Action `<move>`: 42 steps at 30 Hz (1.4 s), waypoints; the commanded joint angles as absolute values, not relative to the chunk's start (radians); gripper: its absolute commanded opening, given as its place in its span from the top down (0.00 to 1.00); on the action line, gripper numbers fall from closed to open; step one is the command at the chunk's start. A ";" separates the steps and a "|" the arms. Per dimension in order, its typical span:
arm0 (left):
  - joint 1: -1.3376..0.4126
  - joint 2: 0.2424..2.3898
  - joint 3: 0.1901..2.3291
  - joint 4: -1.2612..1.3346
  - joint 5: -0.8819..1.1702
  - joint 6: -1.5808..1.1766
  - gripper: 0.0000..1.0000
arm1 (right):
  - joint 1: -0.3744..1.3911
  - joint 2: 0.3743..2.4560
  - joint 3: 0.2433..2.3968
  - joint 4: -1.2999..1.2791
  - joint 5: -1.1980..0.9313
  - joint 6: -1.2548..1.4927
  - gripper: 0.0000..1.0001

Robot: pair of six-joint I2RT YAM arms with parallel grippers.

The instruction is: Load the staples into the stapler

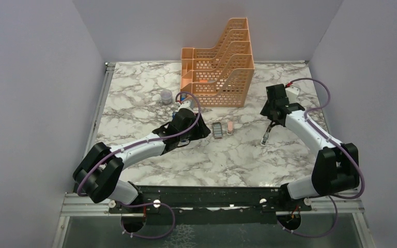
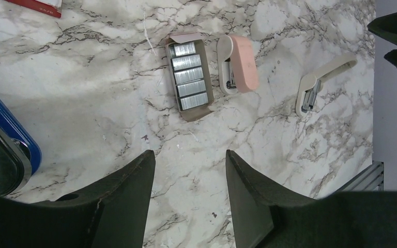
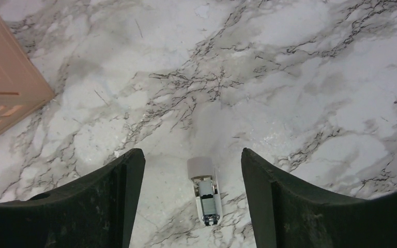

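The staples point(image 2: 188, 77) lie as several silver strips in a small open tray point(image 1: 217, 130) on the marble, with a corner of their red-and-white box point(image 2: 39, 5) at the top edge of the left wrist view. A blue hole punch shows only partly at the left edge of that view, and in the top view it is mostly hidden under the left arm point(image 1: 175, 112). My left gripper point(image 2: 190, 155) hovers open short of the tray, with only bare marble between its fingers. My right gripper point(image 3: 191, 152) is open above the white oblong piece point(image 3: 204, 191), which lies on the table between its fingers.
A pink block point(image 2: 240, 62) lies right beside the tray, and the white oblong piece point(image 2: 318, 85) lies farther right. An orange file rack point(image 1: 222, 72) stands at the back, with a small grey cup point(image 1: 166, 96) to its left. Walls close in on the left and right.
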State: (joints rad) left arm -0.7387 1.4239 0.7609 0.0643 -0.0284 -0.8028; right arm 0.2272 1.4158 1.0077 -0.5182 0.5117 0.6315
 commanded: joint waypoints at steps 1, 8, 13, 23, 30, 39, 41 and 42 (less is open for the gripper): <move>-0.728 1.425 0.773 0.083 -0.002 -0.789 0.46 | 0.210 1.479 1.006 -0.531 0.521 0.645 0.29; -0.726 1.424 0.757 0.093 -0.002 -0.809 0.45 | 0.206 1.523 0.984 -0.523 0.507 0.643 0.42; -0.725 1.425 0.755 0.091 -0.001 -0.808 0.45 | 0.206 1.519 0.961 -0.516 0.485 0.636 0.49; -0.715 1.405 0.744 0.083 -0.021 -0.820 0.45 | 0.207 1.512 0.913 -0.466 0.383 0.608 0.68; -0.715 1.426 0.733 0.122 0.031 -0.824 0.45 | 0.244 1.464 0.873 -0.431 0.333 0.614 0.75; -0.734 1.508 0.730 0.229 0.146 -0.828 0.40 | 0.417 1.415 0.870 -0.477 0.365 0.703 0.75; -0.752 1.540 0.735 0.259 0.166 -0.837 0.40 | 0.454 1.414 0.875 -0.487 0.372 0.724 0.75; -0.763 1.562 0.739 0.271 0.178 -0.844 0.42 | 0.472 1.415 0.877 -0.493 0.373 0.734 0.75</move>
